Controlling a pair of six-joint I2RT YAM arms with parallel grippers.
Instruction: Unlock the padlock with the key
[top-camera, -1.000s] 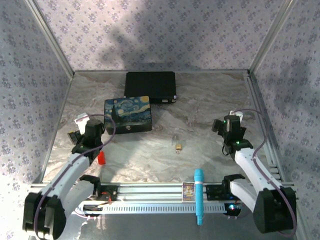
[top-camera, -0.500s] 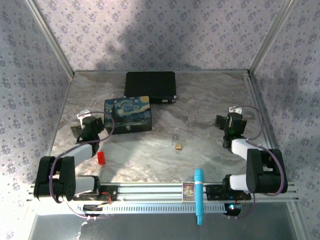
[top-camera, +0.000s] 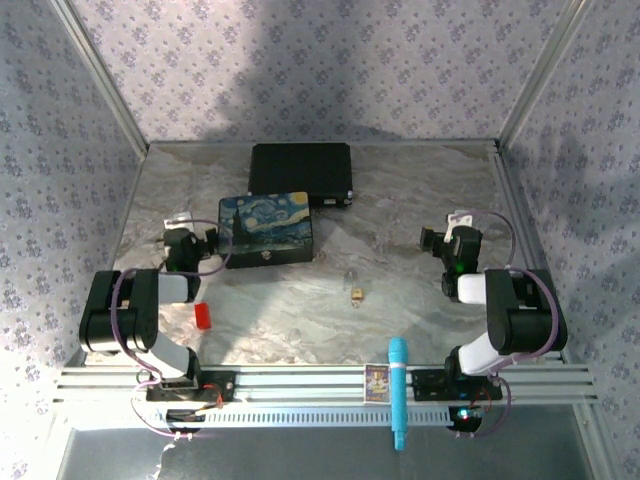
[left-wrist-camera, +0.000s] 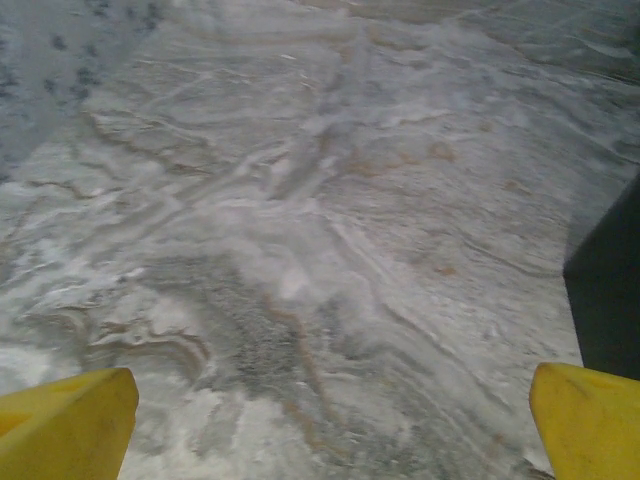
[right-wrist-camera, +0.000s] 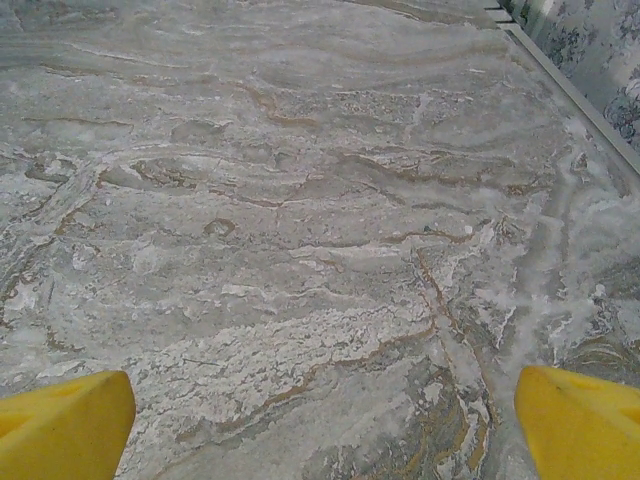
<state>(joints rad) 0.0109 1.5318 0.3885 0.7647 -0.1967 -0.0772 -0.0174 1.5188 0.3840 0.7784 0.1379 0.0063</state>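
**Left gripper** (left-wrist-camera: 325, 430) (top-camera: 207, 240): fingers spread wide. In the left wrist view its yellow fingertips (left-wrist-camera: 65, 425) sit at the two bottom corners with bare tabletop between them. It holds nothing and hangs low over the table's left side, just beside the left end of the painted box. A dark wall at the right edge of its wrist view is probably that box.

**Right gripper** (right-wrist-camera: 320, 420) (top-camera: 430, 240): also spread wide, with a yellow fingertip (right-wrist-camera: 580, 420) at each bottom corner and nothing between them. It sits low over the table's right side, pointing toward the back.

**Padlock** (top-camera: 356, 293): tiny brass body with a thin silvery part on its far side. It lies on the table near the middle, between the two grippers, nearer the right one and well apart from both.

**Key**: too small to make out with certainty.

**Painted box** (top-camera: 265, 228): starry-night lid, left of centre.

**Black case** (top-camera: 300, 172): flat, just beyond the painted box, by the back wall.

**Red block** (top-camera: 203, 316): on the table, on the near side of the left gripper.

**Blue marker** (top-camera: 397, 390): lying across the near rail, with a small card (top-camera: 376, 382) just left of it.

**Table** (top-camera: 420, 180): marbled grey surface.
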